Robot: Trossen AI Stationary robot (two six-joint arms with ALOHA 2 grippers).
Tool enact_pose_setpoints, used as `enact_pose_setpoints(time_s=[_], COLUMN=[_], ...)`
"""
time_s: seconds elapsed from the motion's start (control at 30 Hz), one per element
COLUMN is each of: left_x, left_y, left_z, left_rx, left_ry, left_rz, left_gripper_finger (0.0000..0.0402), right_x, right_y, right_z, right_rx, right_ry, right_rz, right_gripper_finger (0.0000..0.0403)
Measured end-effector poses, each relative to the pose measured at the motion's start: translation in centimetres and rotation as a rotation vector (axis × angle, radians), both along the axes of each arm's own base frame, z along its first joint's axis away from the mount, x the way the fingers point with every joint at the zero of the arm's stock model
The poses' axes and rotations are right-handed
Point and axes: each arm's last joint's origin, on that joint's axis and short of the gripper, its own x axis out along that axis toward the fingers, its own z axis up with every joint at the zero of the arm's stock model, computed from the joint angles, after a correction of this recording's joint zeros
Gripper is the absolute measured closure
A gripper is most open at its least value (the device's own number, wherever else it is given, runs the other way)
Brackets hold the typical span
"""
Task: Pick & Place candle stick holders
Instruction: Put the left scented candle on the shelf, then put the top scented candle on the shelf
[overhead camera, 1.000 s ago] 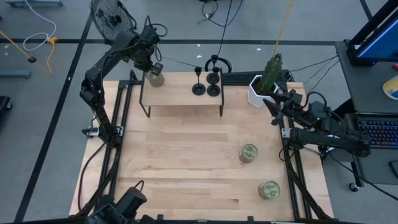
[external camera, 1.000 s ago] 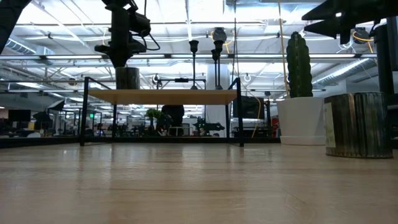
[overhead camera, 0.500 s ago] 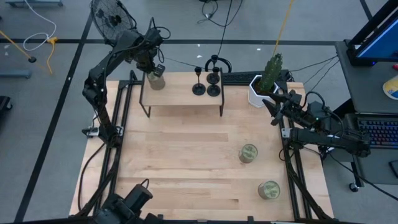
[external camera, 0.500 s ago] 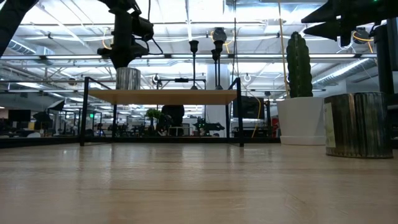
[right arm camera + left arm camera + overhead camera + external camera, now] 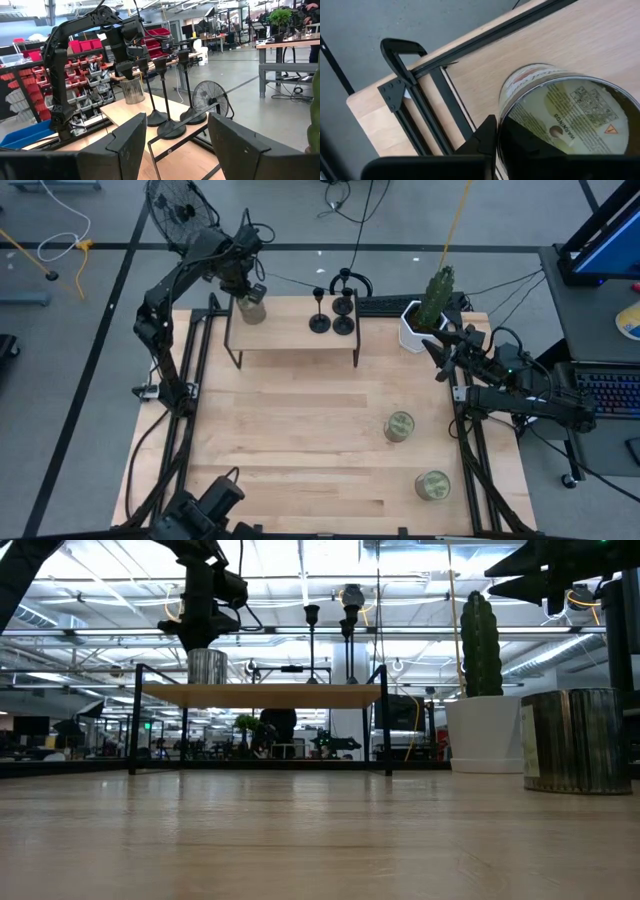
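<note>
The three candle stick holders [image 5: 331, 312] stand together on the small raised shelf [image 5: 290, 330] at the table's [image 5: 290, 440] far edge, the left claw [image 5: 243, 283] almost shut at the rim of a metal jar [image 5: 250, 307] on the shelf's left end, the right claw [image 5: 447, 352] open beside the potted cactus [image 5: 432, 308].

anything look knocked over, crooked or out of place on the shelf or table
Nothing stands out. The three candle stick holders stand upright on the shelf, as do the jar under the left gripper, the two jars on the table and the potted cactus.
</note>
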Motion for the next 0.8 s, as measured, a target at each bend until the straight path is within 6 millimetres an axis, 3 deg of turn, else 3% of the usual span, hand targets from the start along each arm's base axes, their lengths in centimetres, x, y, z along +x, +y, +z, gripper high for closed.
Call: enact_pose_setpoints(time_s=[0.43,0.8], left_x=[-0.1,-1.5], left_y=[-0.2,-1.6], left_z=[0.2,2.6], left_rx=[0.005,0.078], left_ry=[-0.004,-0.044], left_rz=[0.005,0.03], left_gripper_finger=[0.0311,0.0289], right_x=[0.0,0.0], right_y=[0.0,0.0], right_z=[0.0,0.0], right_rx=[0.0,0.0], right_ry=[0.0,0.0], right_rz=[-0.001,-0.001], right_gripper_finger=[0.0195,0.0195])
